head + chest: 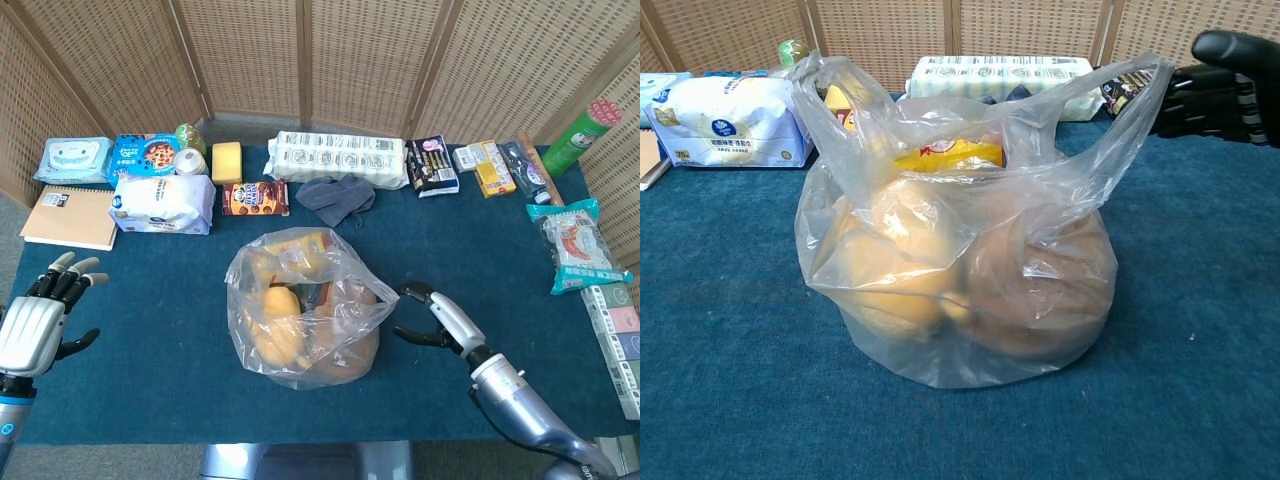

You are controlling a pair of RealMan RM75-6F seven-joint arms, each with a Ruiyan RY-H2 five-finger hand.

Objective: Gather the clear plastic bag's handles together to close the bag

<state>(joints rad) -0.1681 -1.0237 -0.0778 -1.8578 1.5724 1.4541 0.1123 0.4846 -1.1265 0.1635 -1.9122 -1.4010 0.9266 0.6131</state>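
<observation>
Clear bag [950, 270] bulging w/ food, handles apart; right hand [432, 318] spread beside it, left hand [35, 325] spread

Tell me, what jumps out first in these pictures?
The clear plastic bag sits mid-table on the blue cloth, stuffed with yellow and brown food, its two handles standing apart. The right hand hovers just beside it, fingers spread, while the left hand waits open at the table's left edge.

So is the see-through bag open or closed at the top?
Open. The clear plastic bag has its two handles standing apart, with the yellow packet showing in the gap. Neither hand holds a handle.
</observation>
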